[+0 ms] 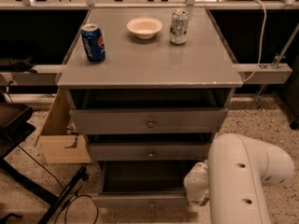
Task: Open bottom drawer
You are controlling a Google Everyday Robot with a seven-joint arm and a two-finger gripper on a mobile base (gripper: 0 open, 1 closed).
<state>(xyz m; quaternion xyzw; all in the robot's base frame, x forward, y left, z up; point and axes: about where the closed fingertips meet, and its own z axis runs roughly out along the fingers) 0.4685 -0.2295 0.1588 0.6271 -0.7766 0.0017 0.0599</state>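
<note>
My gripper (196, 188) sits at the right end of the bottom drawer (126, 200); I cannot tell its closure state. The drawer front extends leftward from it, long axis left-right. The knob (151, 203) lies to its left. The tray stands exposed behind the front.

On the desk (149, 66), in the upper part of the frame, a cola can (93, 42) stands left, a bowl (145, 27) behind centre, a second can (179, 26) just right of it. Beneath the two other drawers (149, 123), the bottom drawer (140, 200) juts out farthest, at lower centre. The hand (196, 189) sits at its right end, the arm (243, 181) lower right
</note>
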